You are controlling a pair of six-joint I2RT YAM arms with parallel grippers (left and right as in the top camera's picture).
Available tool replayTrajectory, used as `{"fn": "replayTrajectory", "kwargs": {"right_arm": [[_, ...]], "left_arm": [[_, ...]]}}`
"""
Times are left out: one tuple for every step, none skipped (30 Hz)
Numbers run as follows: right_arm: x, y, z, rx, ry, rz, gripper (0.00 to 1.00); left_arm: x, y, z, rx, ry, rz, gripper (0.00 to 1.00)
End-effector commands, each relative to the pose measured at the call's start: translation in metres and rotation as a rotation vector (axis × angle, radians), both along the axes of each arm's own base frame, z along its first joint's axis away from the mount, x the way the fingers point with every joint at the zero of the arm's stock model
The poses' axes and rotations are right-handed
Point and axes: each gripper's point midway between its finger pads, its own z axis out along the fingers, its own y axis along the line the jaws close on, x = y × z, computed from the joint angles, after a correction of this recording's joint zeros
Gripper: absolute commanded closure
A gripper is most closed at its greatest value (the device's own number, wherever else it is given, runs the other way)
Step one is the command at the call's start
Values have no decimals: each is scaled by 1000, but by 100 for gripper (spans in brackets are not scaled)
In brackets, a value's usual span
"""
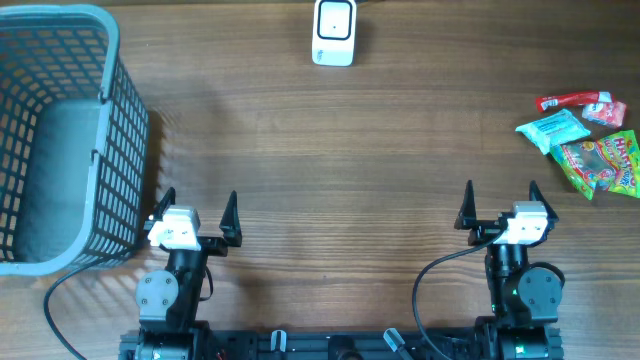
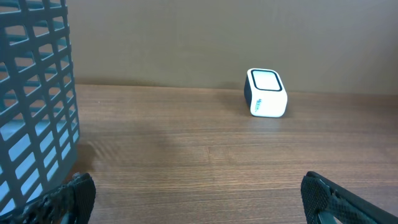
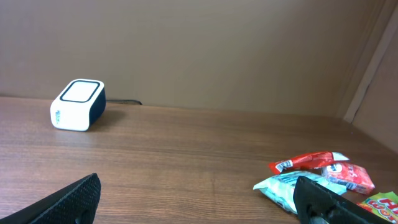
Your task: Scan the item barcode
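The overhead view takes in the whole bench (image 1: 350, 180): a grey mesh basket (image 1: 60, 140) at the far left, a white scanner (image 1: 334, 32) at the far edge near the middle, and a cluster of snack packets at the far right. Both pairs of fingers sit at the near edge, the left fingers (image 1: 232, 225) just beside the basket and the right fingers (image 1: 467, 212) well apart from the packets. Each pair is spread wide with nothing between.

The left wrist view shows the basket wall (image 2: 34, 106) and the scanner (image 2: 266, 93), but none of the packets. The right wrist view shows the scanner (image 3: 78, 104) with a dark cable (image 3: 127, 101) running off behind it, and the packets, but not the basket. In both wrist views only the finger tips show, at the bottom corners.

In the cluster, a red sachet (image 1: 572, 100) lies farthest back, its long axis roughly left to right and slightly tilted. A small red-and-white packet (image 1: 603, 112) touches its right end. A teal packet (image 1: 553, 129) lies flat in front, angled. A green sweet bag (image 1: 603, 163) sits nearest the robot with its printed face up, reaching the picture's right edge. No barcode can be made out.

The scanner's window faces up, and its long axis runs away from the robot.
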Motion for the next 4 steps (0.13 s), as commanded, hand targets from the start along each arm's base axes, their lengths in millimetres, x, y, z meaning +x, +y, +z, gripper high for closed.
{"fn": "replayTrajectory", "kwargs": {"right_arm": [[-1, -1, 3, -12, -15, -2, 0], [-1, -1, 3, -12, -15, -2, 1], [-1, -1, 3, -12, -15, -2, 0], [-1, -1, 3, -12, -15, -2, 0]], "left_arm": [[0, -2, -2, 12, -5, -11, 0], [0, -2, -2, 12, -5, -11, 0], [0, -2, -2, 12, -5, -11, 0], [0, -2, -2, 12, -5, -11, 0]]}}
